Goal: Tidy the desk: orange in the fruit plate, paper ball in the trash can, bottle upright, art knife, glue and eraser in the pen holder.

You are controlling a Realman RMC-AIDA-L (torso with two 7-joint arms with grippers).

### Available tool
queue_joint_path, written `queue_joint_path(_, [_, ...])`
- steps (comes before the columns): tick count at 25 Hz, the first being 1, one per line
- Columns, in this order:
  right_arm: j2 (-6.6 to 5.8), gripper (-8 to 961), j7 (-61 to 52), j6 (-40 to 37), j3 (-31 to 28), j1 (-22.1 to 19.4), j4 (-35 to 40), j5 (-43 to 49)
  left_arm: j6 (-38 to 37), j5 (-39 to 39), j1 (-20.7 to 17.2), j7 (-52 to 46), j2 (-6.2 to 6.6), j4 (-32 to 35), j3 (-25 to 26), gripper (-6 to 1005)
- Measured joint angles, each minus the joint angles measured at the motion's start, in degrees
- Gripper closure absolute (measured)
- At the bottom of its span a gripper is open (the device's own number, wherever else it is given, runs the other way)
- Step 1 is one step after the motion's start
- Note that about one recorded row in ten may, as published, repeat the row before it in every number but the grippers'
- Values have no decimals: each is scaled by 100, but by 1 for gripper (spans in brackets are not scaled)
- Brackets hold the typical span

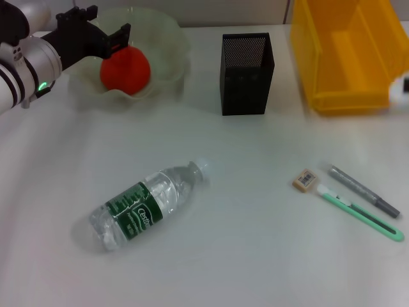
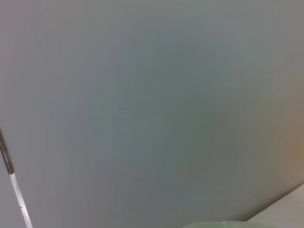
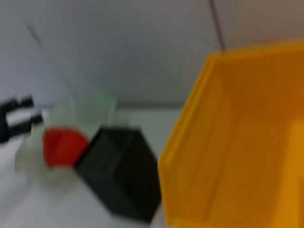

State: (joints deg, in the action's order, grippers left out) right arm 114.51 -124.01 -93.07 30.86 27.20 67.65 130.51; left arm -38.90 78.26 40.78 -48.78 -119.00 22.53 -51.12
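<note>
The orange (image 1: 125,69) lies in the pale green fruit plate (image 1: 167,38) at the back left. My left gripper (image 1: 114,29) hangs open just above and behind it, not touching; the right wrist view also shows this gripper (image 3: 21,111) with its fingers apart. The clear bottle (image 1: 146,206) lies on its side at the front left. At the right, side by side, lie the eraser (image 1: 305,180), the slim green art knife (image 1: 361,215) and the grey pen-shaped glue (image 1: 364,190). The black mesh pen holder (image 1: 246,73) stands at the back centre. The paper ball is in my right gripper.
The yellow trash can (image 1: 348,54) stands at the back right, close to the right wrist camera. The white paper ball shows at the right edge beside it. The left wrist view shows only a blurred grey surface and a bit of plate rim (image 2: 213,224).
</note>
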Motion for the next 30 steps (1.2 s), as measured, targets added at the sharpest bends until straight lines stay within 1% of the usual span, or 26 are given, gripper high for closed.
queue_joint_path(3, [49, 618, 337, 470, -76, -48, -150, -411, -16, -18, -8, 0, 0, -10, -2, 256])
queue_joint_path(6, [167, 617, 771, 942, -82, -57, -220, -731, -30, -20, -37, -21, -7, -12, -7, 256])
queue_joint_path(9, [316, 618, 1444, 1368, -70, -36, -408, -1182, -42, -26, -62, -51, -12, -12, -11, 256])
queue_joint_path(11, [383, 619, 1823, 1673, -37, 11, -585, -1362, -48, -36, -78, -61, -14, -24, -12, 256])
queue_joint_path(13, [421, 619, 2097, 2034, -7, 104, -801, -1411, -56, -64, -92, -68, -15, -57, -12, 256])
queue_joint_path(17, [439, 621, 2668, 2599, 4, 362, -1351, -1541, -117, -171, -153, -57, -18, -93, -20, 257])
queue_joint_path(21, [440, 621, 3238, 3113, 2, 582, -1878, -1891, -215, -282, -222, -43, -18, -93, -21, 257])
queue_joint_path(25, [441, 622, 3897, 3252, 0, 726, -2313, -2343, -344, -341, -301, -69, -15, -93, -19, 257])
queue_joint_path(30, [445, 619, 4100, 3309, -2, 803, -2491, -2485, -488, -382, -370, -88, -12, -92, -8, 257])
